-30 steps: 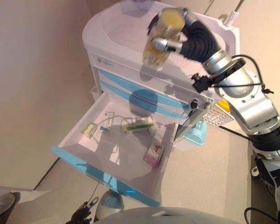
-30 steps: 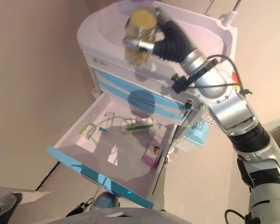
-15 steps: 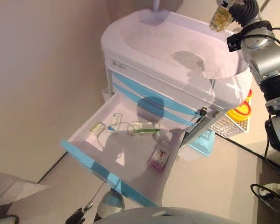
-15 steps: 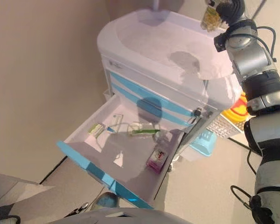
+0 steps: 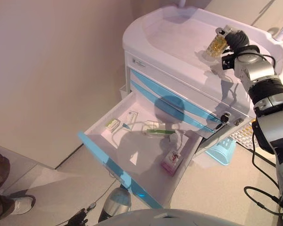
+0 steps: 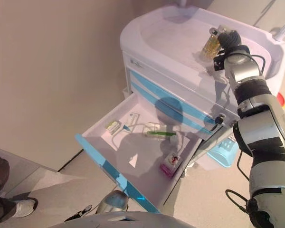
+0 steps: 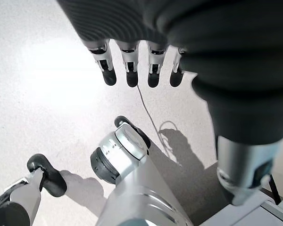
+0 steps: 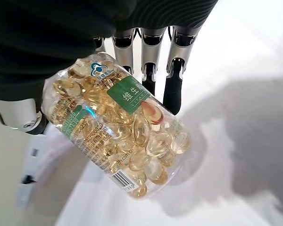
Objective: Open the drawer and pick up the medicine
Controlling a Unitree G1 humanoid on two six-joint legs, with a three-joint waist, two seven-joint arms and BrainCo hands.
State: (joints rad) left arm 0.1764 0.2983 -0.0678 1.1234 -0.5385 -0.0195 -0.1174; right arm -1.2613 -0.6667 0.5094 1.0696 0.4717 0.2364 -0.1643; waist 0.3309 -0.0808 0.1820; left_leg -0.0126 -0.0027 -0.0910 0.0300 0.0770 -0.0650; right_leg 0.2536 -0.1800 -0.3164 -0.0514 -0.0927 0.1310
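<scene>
The right hand (image 8: 61, 42) holds a clear bottle of amber capsules (image 8: 120, 141) over the white top of the medical cart (image 5: 179, 37). Its fingers (image 8: 172, 89) lie along one side of the bottle and the thumb presses the other, so the bottle is pinched between them. The bottle is tilted, with its base lowest, and whether it touches the cart top I cannot tell. In the head views it shows over the middle of the cart's top, with its shadow falling on the top just beside it.

Below, the cart's lowest drawer (image 5: 132, 160) stands pulled far out, its light blue front (image 5: 115, 169) towards the robot. Two closed drawers with blue stripes (image 5: 174, 106) sit above it. Inside the open drawer lie several small things, well apart from each other: a small green-and-white box (image 5: 112, 124) near the left wall, a white packet (image 5: 130, 117) just beside it, a green tube-like item in a clear wrap (image 5: 158, 132) near the middle, and a pink box (image 5: 171, 161) by the right wall.

The left hand (image 7: 132, 66) hangs low beside the robot above the floor (image 7: 47, 94), its fingers straight and holding nothing.

A pale blue basket (image 5: 221, 151) stands on the floor to the right of the cart. A person's shoe (image 5: 20, 204) shows at the lower left edge.
</scene>
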